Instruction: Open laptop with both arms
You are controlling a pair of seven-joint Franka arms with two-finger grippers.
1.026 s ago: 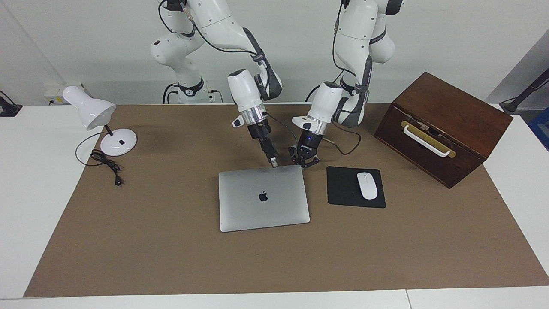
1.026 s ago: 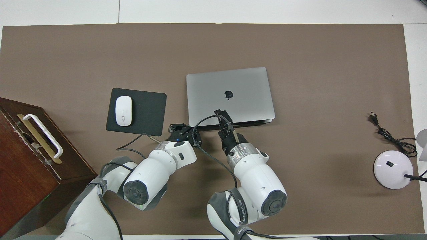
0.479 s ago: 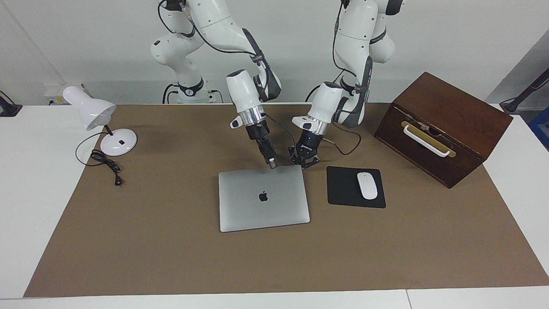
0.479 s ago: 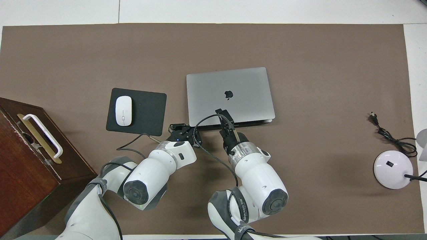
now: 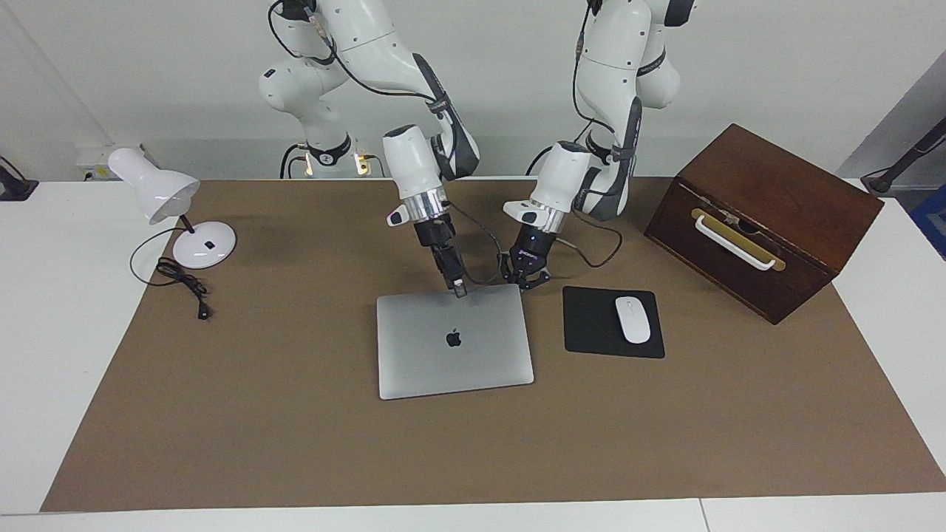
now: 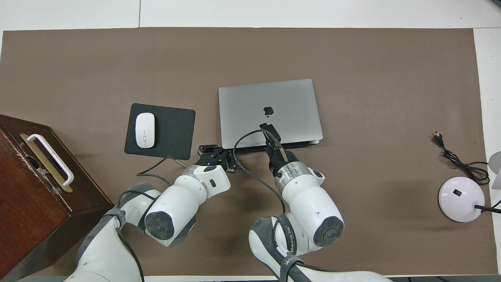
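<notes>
White table (image 5: 44,310), brown mat (image 5: 295,443), plain pale wall (image 5: 776,66), white desk lamp (image 5: 159,193), wooden box (image 5: 768,214)

A robotics lab staged as an office desk: two white jointed robot arms (image 5: 591,89) mounted at twelve o'clock of a white tabletop (image 5: 44,295) covered by a brown paper sheet (image 5: 295,443), against a bare white wall (image 5: 148,74).
</notes>
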